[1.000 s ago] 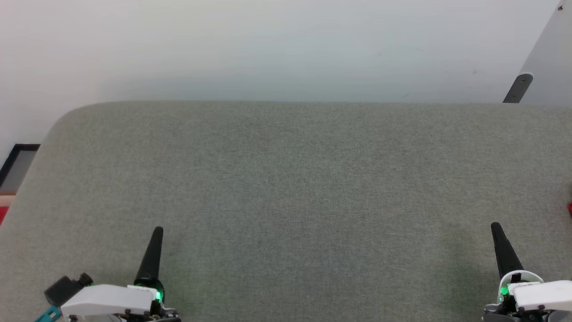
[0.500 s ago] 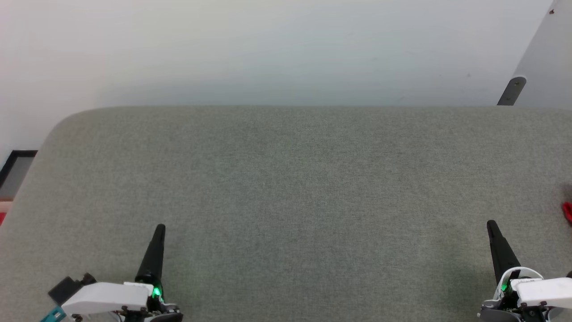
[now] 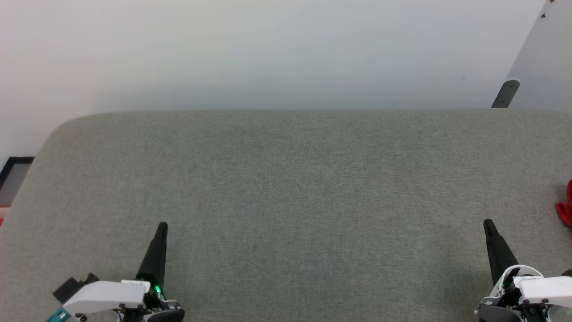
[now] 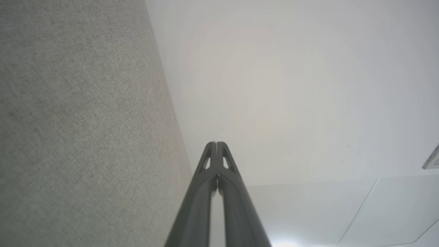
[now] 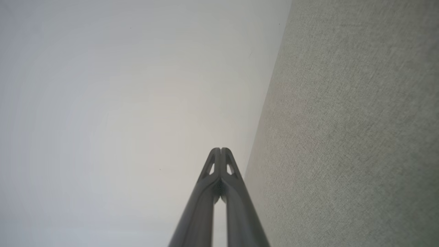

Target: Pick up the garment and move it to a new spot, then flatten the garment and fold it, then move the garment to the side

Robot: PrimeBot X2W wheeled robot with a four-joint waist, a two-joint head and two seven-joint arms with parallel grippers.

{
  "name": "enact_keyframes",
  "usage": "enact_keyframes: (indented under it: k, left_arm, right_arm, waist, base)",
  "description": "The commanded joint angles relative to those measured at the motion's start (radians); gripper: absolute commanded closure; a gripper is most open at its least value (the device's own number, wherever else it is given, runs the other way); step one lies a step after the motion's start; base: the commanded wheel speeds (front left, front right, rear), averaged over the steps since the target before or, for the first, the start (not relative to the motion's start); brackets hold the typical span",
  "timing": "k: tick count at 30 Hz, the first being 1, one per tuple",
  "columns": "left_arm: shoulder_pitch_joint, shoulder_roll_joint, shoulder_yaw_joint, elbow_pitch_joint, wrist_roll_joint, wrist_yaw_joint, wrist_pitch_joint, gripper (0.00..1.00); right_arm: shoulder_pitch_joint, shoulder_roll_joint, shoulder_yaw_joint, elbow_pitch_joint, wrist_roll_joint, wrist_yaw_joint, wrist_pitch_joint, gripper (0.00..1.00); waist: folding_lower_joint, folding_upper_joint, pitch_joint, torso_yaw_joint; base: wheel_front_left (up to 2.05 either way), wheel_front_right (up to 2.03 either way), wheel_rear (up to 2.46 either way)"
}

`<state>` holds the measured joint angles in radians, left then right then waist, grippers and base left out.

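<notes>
Both arms sit low over the grey fabric surface (image 3: 286,179), left gripper (image 3: 161,228) at 7 o'clock, right gripper (image 3: 489,225) at 5, each with fingers pressed together on nothing and pointing to 12; looks like a parked pose, clear of cloth. The garment (image 3: 565,209) is a red sliver at 3 o'clock on the picture's edge, near the right gripper, not touching, mostly cut off. Fits a shirt waiting for pickup or one already set aside; folded or not, can't tell.
</notes>
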<state>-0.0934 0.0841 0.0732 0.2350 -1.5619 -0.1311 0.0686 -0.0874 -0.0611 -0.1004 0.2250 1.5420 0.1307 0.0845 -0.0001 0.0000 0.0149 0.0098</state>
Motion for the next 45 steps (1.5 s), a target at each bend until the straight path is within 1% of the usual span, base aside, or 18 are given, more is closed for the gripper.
enact_keyframes:
  k: [1, 12, 45]
  left_arm:
    - [-0.010, -0.003, 0.005, 0.001, -0.017, 0.001, 0.005, 1.00]
    - [-0.017, -0.016, 0.016, 0.012, -0.077, 0.001, 0.028, 1.00]
    - [-0.018, -0.023, 0.025, 0.011, -0.064, 0.001, 0.033, 1.00]
  right_arm:
    - [-0.014, -0.003, 0.001, 0.004, 0.017, 0.000, 0.005, 1.00]
    - [-0.028, -0.002, 0.004, 0.022, 0.087, 0.000, 0.019, 1.00]
    - [-0.023, 0.003, -0.004, 0.022, 0.078, 0.000, 0.023, 1.00]
  waist:
    - [0.0001, 0.0000, -0.001, -0.001]
    - [0.0001, 0.0000, -0.011, -0.010]
    - [0.0001, 0.0000, -0.012, -0.010]
  base:
    - [0.00, 0.00, 0.00]
    - [0.00, 0.00, 0.00]
    - [0.00, 0.00, 0.00]
